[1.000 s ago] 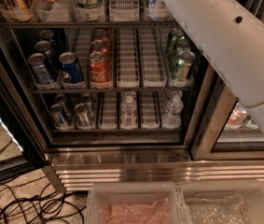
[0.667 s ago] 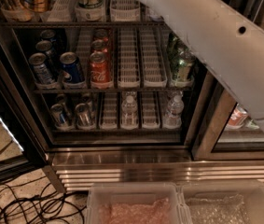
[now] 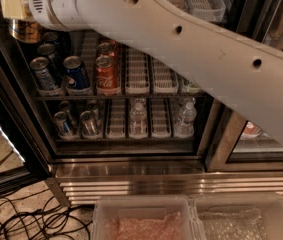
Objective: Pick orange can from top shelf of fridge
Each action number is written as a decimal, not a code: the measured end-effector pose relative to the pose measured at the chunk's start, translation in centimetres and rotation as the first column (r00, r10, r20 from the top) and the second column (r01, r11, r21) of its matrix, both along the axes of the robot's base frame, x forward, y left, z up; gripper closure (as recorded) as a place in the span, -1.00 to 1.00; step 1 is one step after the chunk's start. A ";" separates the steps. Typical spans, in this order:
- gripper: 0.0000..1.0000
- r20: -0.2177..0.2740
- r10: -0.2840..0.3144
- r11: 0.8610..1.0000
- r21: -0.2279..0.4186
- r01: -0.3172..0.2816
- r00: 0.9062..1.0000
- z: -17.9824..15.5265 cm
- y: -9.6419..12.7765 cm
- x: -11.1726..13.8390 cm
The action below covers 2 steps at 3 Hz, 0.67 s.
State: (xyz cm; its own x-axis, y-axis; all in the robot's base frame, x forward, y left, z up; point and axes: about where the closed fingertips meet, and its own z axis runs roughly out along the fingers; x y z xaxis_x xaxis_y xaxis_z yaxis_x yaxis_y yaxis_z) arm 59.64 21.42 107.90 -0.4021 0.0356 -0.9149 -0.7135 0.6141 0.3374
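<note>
White arm (image 3: 191, 54) casing sweeps across the open fridge (image 3: 146, 181), passing above and to the right of the red cola can (image 3: 106, 74). The gripper (image 3: 17, 10) sits at its end, far up and left of that can, against the upper left corner of the cooler. The orange can (image 3: 24, 31), gold with dark streaks, is directly under the gripper, above and left of the cola can. The gripper is clamped on it, but I cannot tell whether the can rests on a rack.

The white lattice lanes of the top shelf (image 3: 203, 3) show up and right of the cola can, partly behind the arm. 2 blue cans (image 3: 76, 74) stand just left of the cola can on the same rack, with empty white lanes to its right. Below the cola can, 1 rack down, are 2 silver cans (image 3: 88, 124) to the left and 2 water bottles (image 3: 137, 116) to the right. Further below lie the ribbed steel base, 2 clear plastic bins (image 3: 146, 216) and, to the left, black cables (image 3: 28, 219) on the floor.
</note>
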 end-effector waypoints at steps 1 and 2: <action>1.00 -0.057 -0.005 1.000 0.029 0.007 0.998 -0.6 0.5 -0.4; 1.00 -0.058 -0.053 0.994 0.094 0.058 0.997 1.7 -1.2 -3.3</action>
